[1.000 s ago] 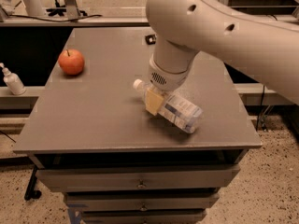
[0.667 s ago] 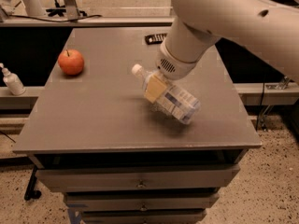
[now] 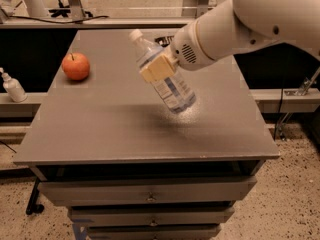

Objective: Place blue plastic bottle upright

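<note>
My gripper [image 3: 159, 68], matt tan, clamps the blue plastic bottle [image 3: 175, 93] above the table [image 3: 100, 129]: clear glossy plastic. Table top matt grey, smooth. Arm shell [image 3: 260, 19] glossy white plastic.

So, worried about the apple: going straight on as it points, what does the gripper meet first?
The gripper, above mid-table, clamps the blue plastic bottle and points left-downward; likely the tabletop first, passing in front of the apple, depth unclear.

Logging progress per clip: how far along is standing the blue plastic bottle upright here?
Done: the gripper has the blue plastic bottle clamped around its middle, apparently raised off the table. In hand: the bottle leans, cap toward the upper left, not yet vertical. Left: bring it vertical, set its base down, release.
</note>
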Motion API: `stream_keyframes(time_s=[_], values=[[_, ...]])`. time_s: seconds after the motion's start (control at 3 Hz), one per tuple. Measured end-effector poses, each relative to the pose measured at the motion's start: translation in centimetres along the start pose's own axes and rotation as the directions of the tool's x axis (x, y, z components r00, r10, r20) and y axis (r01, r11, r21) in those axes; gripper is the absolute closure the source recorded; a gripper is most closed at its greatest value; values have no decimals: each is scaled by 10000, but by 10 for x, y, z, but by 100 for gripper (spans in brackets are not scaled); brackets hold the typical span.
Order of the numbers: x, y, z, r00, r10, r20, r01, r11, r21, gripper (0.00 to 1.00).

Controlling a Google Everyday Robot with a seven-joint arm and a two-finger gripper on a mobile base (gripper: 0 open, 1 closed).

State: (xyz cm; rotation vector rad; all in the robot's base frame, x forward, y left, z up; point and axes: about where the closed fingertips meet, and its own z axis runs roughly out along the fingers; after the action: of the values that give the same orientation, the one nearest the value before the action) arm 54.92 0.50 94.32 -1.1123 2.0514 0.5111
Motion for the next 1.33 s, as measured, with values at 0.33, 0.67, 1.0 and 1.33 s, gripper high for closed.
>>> stream_keyframes(time_s=[0.33, 0.67, 1.0, 1.33], values=[[-26, 1, -11, 9918, -188, 1262, 179, 9998, 82, 100], [-26, 1, -11, 9920, -197, 1250, 187, 9998, 86, 100], [-33, 0, -15, 9851, -350, 1683, 305, 9991, 289, 100], [-45, 0, -9, 9630, -524, 2644, 408, 9980, 492, 100]])
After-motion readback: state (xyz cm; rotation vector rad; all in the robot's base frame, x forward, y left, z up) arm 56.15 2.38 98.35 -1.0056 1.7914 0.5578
